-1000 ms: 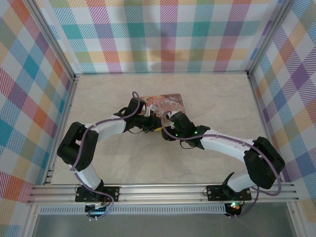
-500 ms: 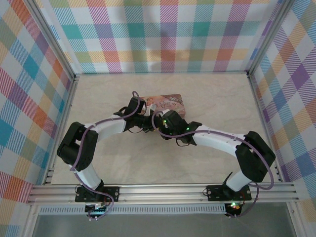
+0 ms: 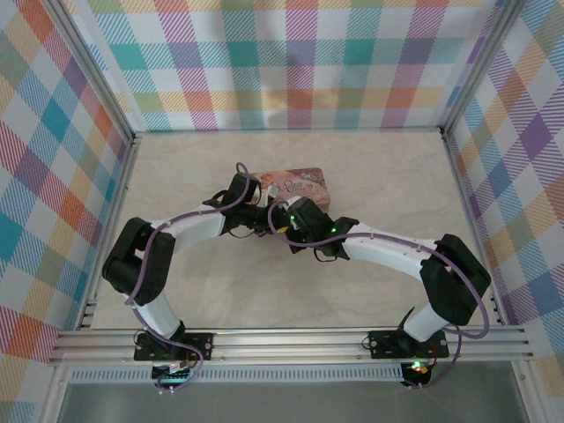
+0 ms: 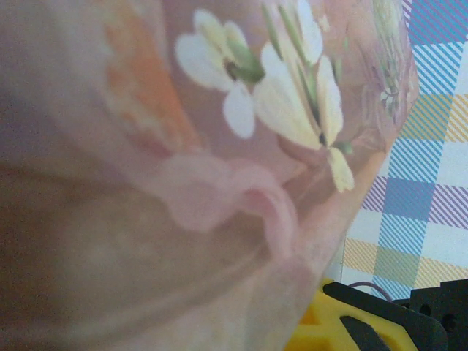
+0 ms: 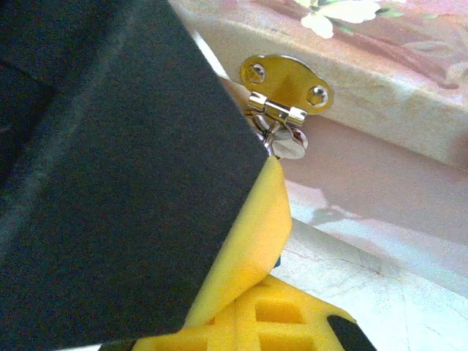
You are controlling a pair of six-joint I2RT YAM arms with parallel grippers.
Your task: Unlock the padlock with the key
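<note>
From the overhead camera I see both arms bent inward over the pale marbled surface [image 3: 388,176]. They meet at the near edge of a flat pink rectangular tin printed with white flowers [image 3: 301,182]. The left pincer [image 3: 262,214] sits at about the middle of the tin's near edge with its jaws narrow. Its wrist camera looks straight onto the flowered pink wall, and I cannot tell whether anything is pinched. The right pincer [image 3: 280,226] is just beside it, jaws closed together. On its wrist camera a yellow fingertip [image 5: 256,234] lies right under a small gold hasp plate [image 5: 287,82] riveted to the tin's side. A shiny silver clasp [image 5: 282,130] hangs from that plate, close against the fingertip. The tin's inside is hidden from me. The thin dark-grey key is too small for me to make out, and I cannot tell whether the silver piece is the padlock.
</note>
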